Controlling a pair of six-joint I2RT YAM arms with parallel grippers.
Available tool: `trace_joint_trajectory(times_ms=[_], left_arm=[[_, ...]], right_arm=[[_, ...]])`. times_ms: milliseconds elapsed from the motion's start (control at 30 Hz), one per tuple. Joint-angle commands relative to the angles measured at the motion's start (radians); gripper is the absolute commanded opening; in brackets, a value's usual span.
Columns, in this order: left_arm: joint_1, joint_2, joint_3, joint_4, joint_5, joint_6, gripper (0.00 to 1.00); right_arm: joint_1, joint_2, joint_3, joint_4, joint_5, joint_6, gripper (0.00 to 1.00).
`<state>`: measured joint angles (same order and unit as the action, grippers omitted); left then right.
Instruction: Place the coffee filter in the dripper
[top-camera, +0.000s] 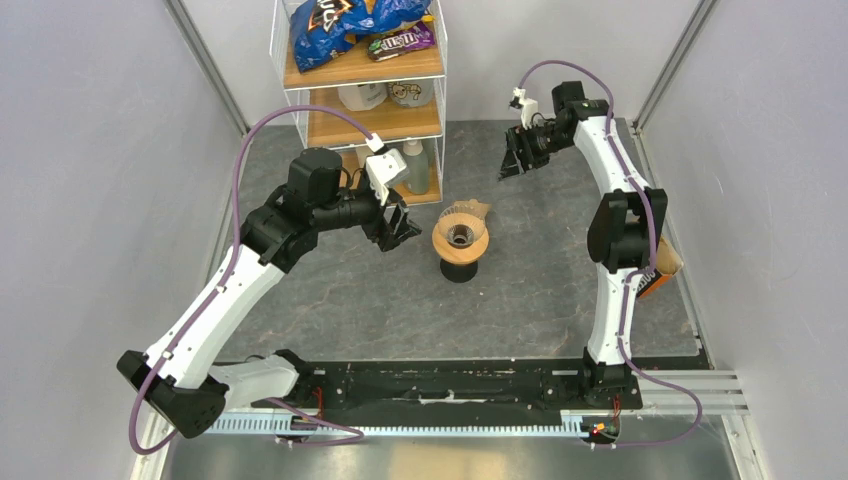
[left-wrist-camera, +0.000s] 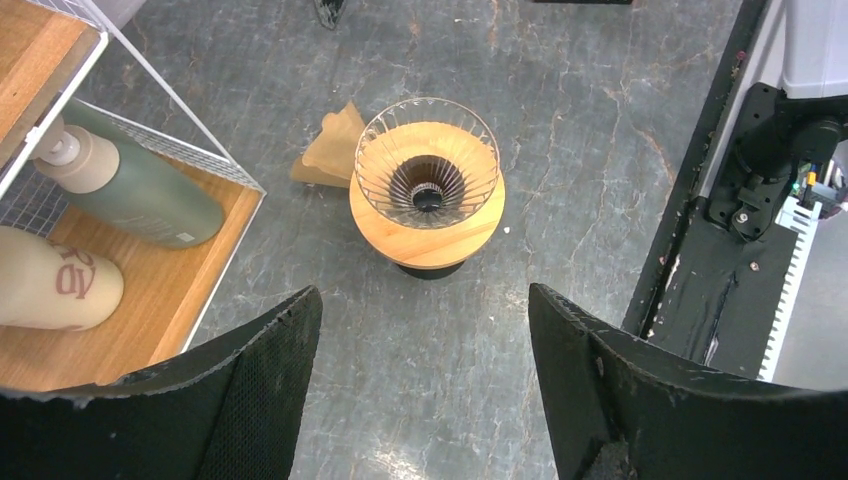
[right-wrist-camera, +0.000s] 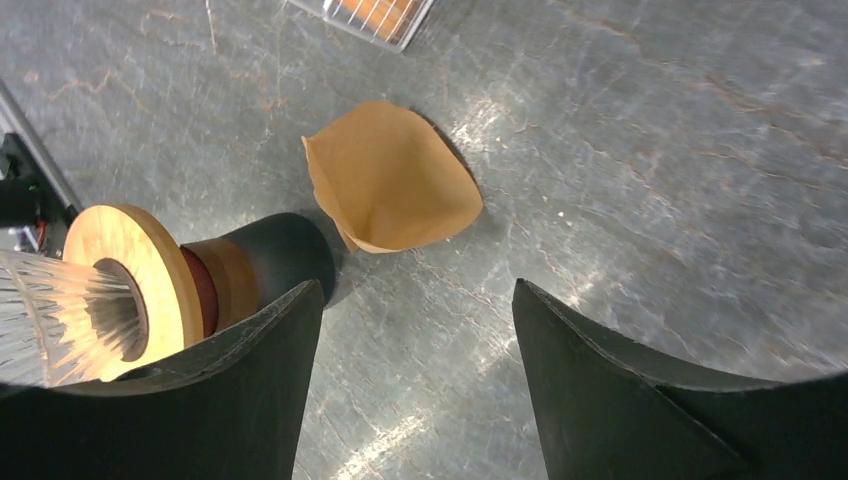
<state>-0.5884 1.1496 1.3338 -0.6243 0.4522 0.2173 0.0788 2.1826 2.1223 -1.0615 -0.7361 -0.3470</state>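
Observation:
The dripper (top-camera: 460, 240) stands mid-table: a clear ribbed glass cone in a light-wood ring on a black base. It also shows in the left wrist view (left-wrist-camera: 427, 180) and at the left of the right wrist view (right-wrist-camera: 110, 290). The tan paper coffee filter (top-camera: 478, 209) lies on the table just behind the dripper, touching its far side; it also shows in the left wrist view (left-wrist-camera: 330, 150) and the right wrist view (right-wrist-camera: 390, 180). My left gripper (top-camera: 398, 232) is open and empty, left of the dripper. My right gripper (top-camera: 510, 165) is open and empty, above and behind the filter.
A white wire rack with wooden shelves (top-camera: 363, 75) stands at the back left, holding snack bags, cups and a green bottle (left-wrist-camera: 140, 185). A black-and-orange packet (top-camera: 660, 270) lies by the right arm. Grey walls close both sides.

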Motion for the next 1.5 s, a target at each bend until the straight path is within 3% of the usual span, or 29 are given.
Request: trace_joint_trajectory(times_ms=[0,533,733,1000,1467], left_arm=[[0.006,0.001,0.002,-0.005,0.023,-0.021,0.8],[0.006,0.003,-0.017,-0.005,0.041,-0.019,0.8],[0.006,0.006,-0.018,-0.003,0.041,-0.011,0.8],[0.006,0.004,-0.021,0.0,0.051,-0.017,0.8],[0.007,-0.077,-0.065,0.018,-0.005,-0.031,0.8]], right_arm=[[0.012,0.067,0.07,-0.081,-0.107,-0.141,0.75],[0.144,0.179,0.051,-0.095,-0.109,-0.208,0.73],[0.172,0.193,0.047,-0.166,-0.109,-0.266,0.55],[0.151,0.142,0.062,-0.189,-0.066,-0.268,0.0],[0.099,-0.288,0.165,-0.277,0.154,-0.336,0.0]])
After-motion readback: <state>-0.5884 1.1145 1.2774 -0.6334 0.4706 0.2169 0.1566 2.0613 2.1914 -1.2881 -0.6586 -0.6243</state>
